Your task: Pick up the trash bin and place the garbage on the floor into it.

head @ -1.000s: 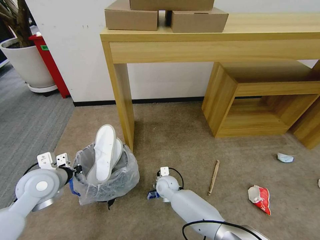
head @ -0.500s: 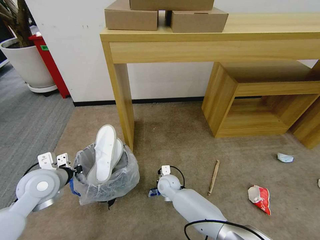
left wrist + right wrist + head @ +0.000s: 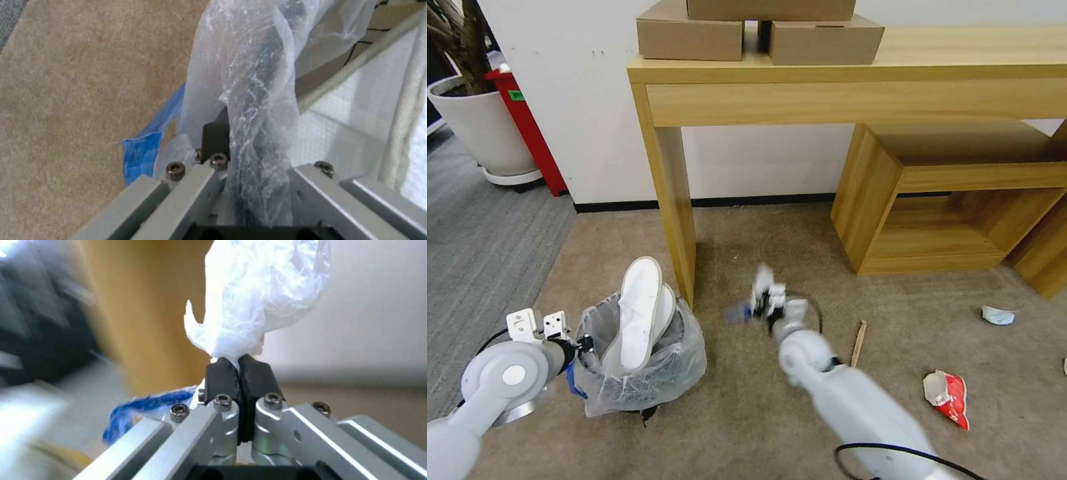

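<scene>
The trash bin (image 3: pixel 639 368), dark with a crinkled clear liner, stands on the beige floor (image 3: pixel 760 240) beside the desk leg. Two white slippers (image 3: pixel 642 312) stick upright out of it. My left gripper (image 3: pixel 584 345) is shut on the bin's left rim (image 3: pixel 267 83) through the liner, with a slipper (image 3: pixel 356 110) just inside. My right gripper (image 3: pixel 760 297) hangs blurred above the carpet, right of the bin, shut (image 3: pixel 239 361) on a white crumpled wad (image 3: pixel 258 300). On the floor lie a wooden stick (image 3: pixel 858 343), a red wrapper (image 3: pixel 947 397) and a pale wad (image 3: pixel 998 315).
A wooden desk (image 3: pixel 674 200) with cardboard boxes (image 3: pixel 690 30) stands right behind the bin. A low wooden shelf unit (image 3: pixel 934 200) sits under it at the right. A white plant pot (image 3: pixel 480 127) and grey ribbed carpet (image 3: pixel 480 247) lie to the left.
My right arm has swung up and forward off the carpet with the white wad in its gripper. The bin and my left gripper have shifted slightly toward me.
</scene>
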### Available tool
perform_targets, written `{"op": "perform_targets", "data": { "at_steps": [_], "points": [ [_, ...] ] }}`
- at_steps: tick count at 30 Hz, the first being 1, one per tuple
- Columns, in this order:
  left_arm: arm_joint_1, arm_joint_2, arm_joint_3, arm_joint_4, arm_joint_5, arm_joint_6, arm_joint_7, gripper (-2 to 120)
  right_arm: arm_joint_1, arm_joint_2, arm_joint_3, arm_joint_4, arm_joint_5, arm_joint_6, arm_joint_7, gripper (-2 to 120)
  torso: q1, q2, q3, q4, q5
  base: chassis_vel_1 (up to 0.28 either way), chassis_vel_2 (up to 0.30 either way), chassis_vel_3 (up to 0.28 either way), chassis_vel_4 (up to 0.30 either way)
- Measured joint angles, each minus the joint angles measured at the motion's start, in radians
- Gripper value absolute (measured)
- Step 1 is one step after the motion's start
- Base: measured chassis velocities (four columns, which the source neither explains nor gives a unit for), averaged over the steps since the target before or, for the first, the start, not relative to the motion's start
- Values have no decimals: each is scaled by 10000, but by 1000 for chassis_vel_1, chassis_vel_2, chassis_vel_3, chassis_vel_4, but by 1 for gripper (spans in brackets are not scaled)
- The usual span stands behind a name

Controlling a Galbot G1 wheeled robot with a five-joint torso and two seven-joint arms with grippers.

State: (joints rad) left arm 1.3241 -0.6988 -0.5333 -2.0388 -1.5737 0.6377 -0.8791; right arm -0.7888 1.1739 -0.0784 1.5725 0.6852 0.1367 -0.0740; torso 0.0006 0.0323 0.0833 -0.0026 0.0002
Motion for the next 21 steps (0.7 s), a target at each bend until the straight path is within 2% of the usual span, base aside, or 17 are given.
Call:
{"op": "perform_targets", "data": {
  "at_steps": [1, 2, 5, 8, 12, 21],
  "points": [
    [-20, 2, 8, -3, -25, 1, -6, 0, 73, -234, 86, 383, 600, 510, -958, 0, 0, 1, -1, 2, -1, 0, 0, 0, 0],
    [-20, 2, 8, -3, -25, 1, -6, 0, 73, -234, 86, 383, 600, 510, -958, 0, 0, 1, -1, 2, -1, 0, 0, 0, 0],
    [-44, 32, 9, -60, -76, -29, -22, 0, 52, -299, 76, 1328, 2209, 688, -2388, 0, 0, 2, -1, 4, -1, 0, 0, 0, 0],
    [-36, 54, -12, -70, -86, -48, -27, 0, -64, -101, -151, 1650, 2692, 497, -2837, 0, 0, 1, -1, 4, 0, 0, 0, 0, 0],
    [-28, 64, -39, -67, -82, -72, -40, 0, -165, 70, -770, 1909, 3181, 92, -2851, 0, 0, 1, -1, 5, -1, 0, 0, 0, 0],
    [-98, -9, -22, -65, -71, -106, -65, 0, -125, 165, -2112, 1363, 3020, -79, -2485, 0, 0, 1, 0, 3, -3, 0, 0, 0, 0]
  ]
}}
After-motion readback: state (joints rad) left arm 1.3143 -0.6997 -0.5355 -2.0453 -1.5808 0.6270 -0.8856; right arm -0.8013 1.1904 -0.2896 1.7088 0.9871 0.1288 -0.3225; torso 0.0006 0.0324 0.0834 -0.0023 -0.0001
